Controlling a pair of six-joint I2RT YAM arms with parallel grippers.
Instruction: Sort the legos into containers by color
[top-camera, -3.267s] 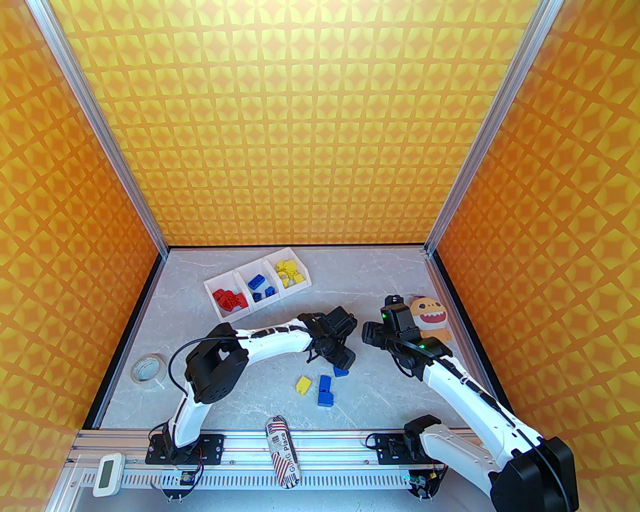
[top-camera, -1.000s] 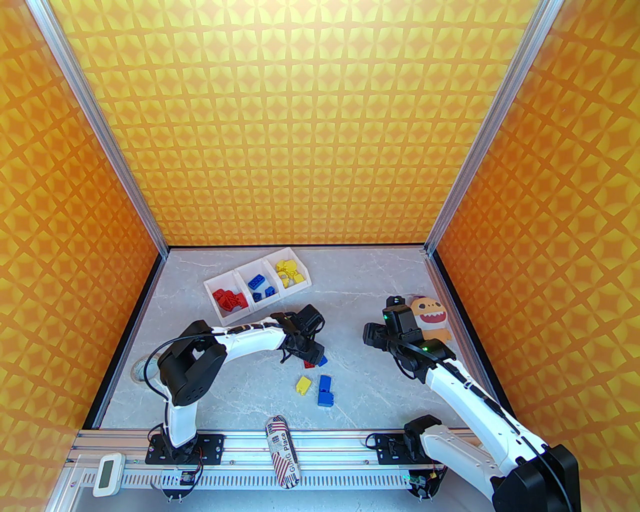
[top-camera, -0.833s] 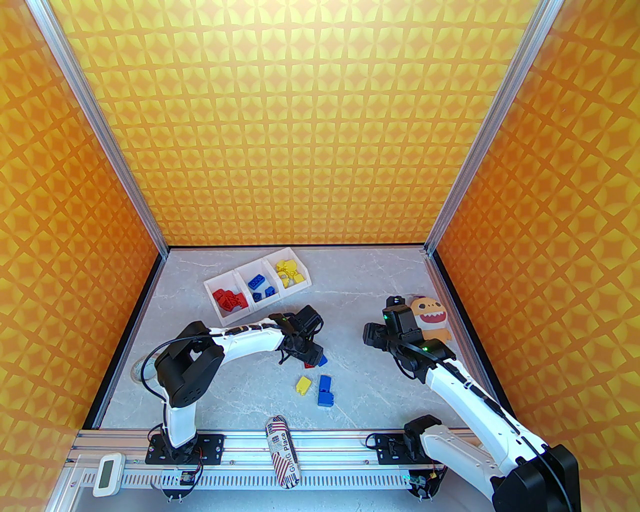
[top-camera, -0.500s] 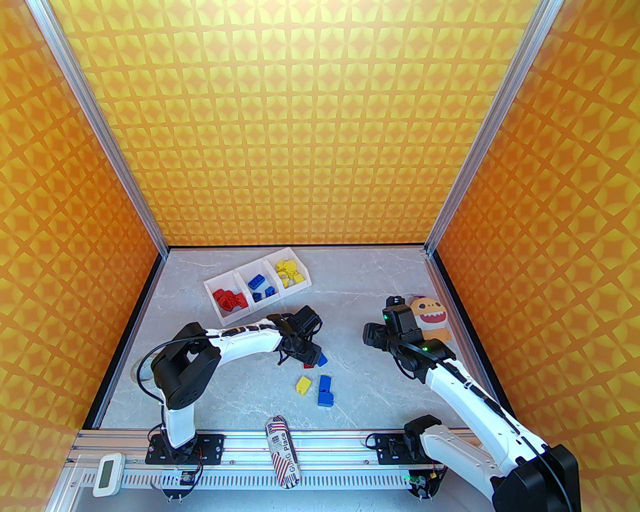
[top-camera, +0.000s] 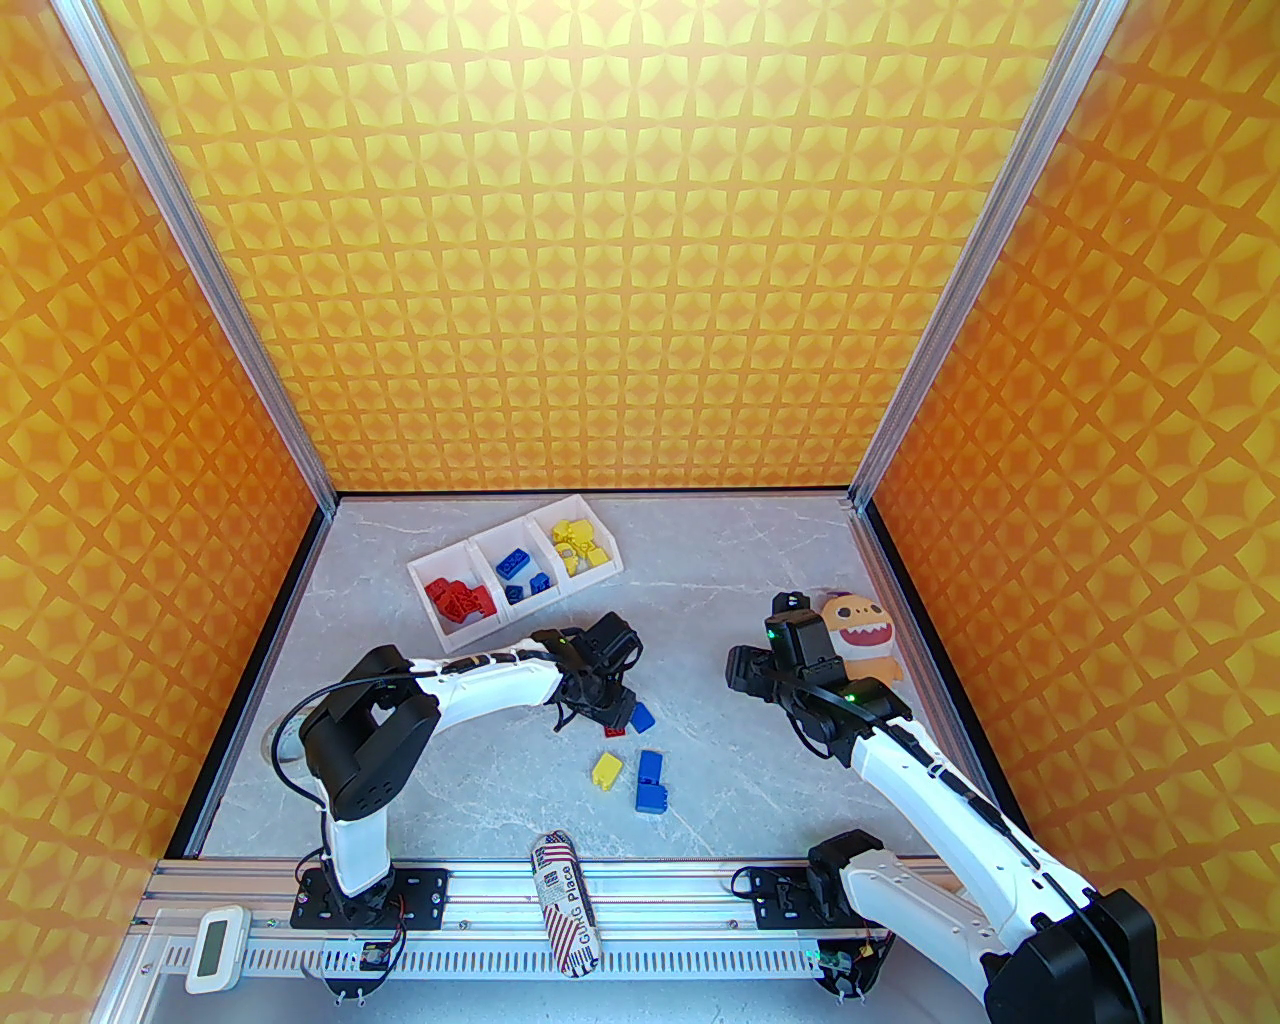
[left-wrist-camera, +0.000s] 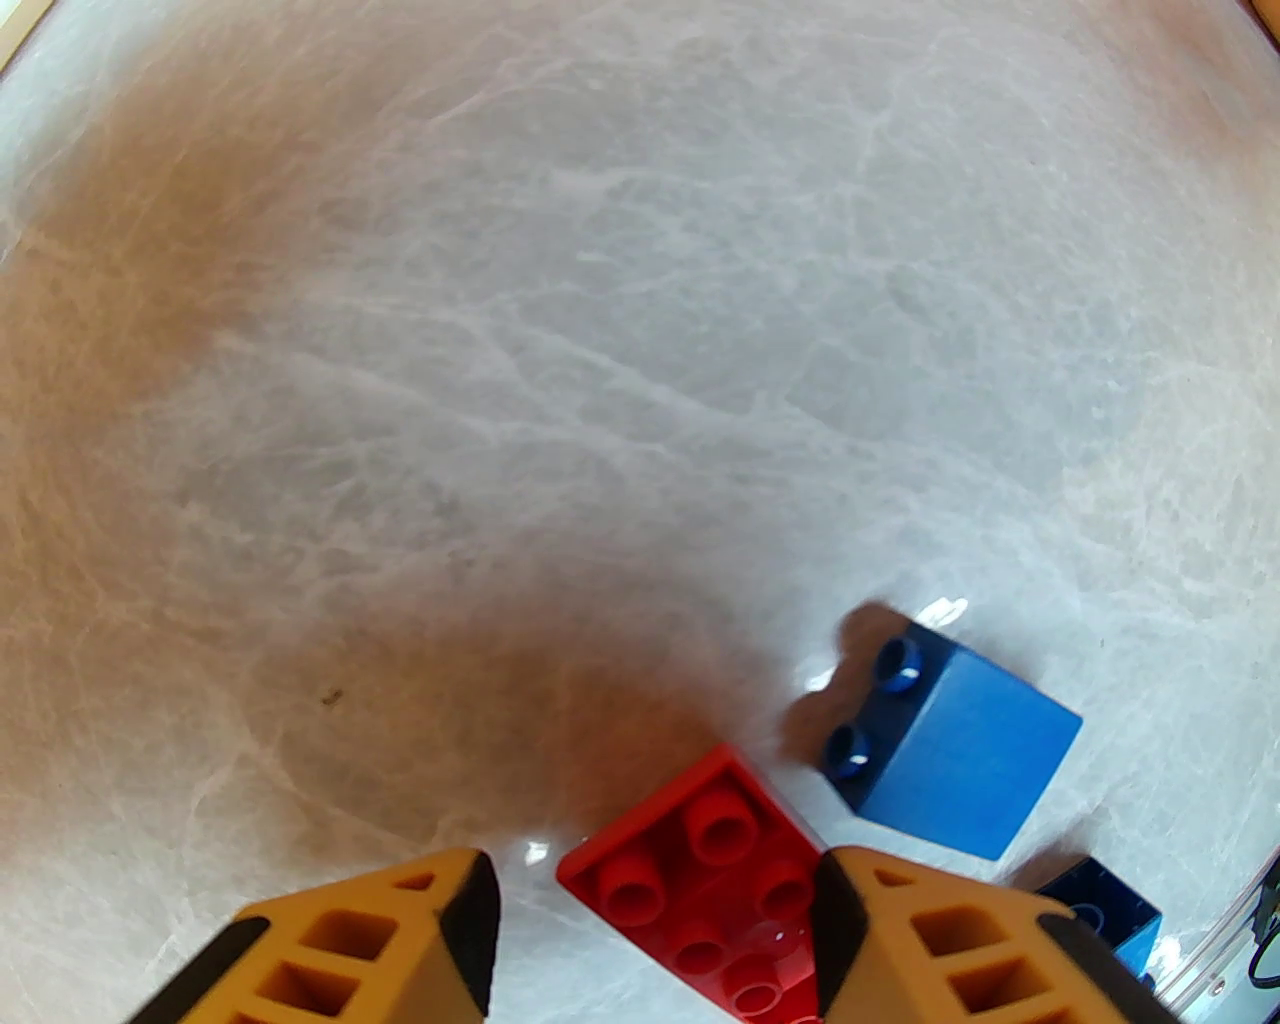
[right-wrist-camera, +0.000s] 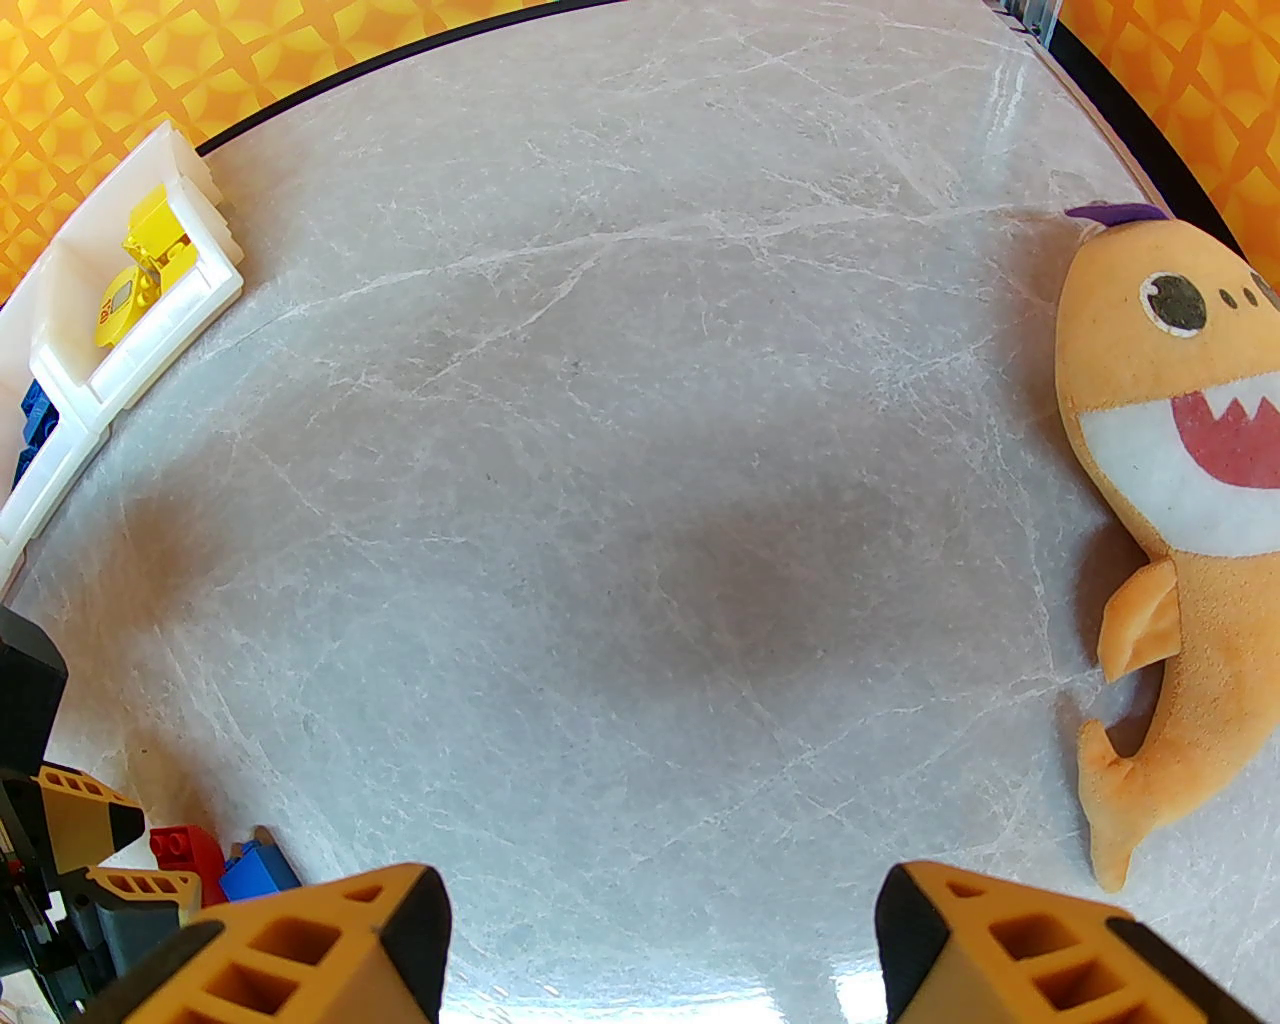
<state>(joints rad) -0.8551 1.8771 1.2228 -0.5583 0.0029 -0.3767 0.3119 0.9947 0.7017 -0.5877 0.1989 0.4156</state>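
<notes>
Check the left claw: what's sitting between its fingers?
A red brick lies between the fingers of the left claw in the left wrist view, with a gap on one side. A blue brick sits just outside them.

Bare table (right-wrist-camera: 640, 450) stretches wide between the white tray (right-wrist-camera: 170, 320) and the plush toy (right-wrist-camera: 1170, 480). A blue brick (left-wrist-camera: 960, 760) sits just beside the red brick (left-wrist-camera: 700, 860), crowding that side; its other side is bare.
</notes>
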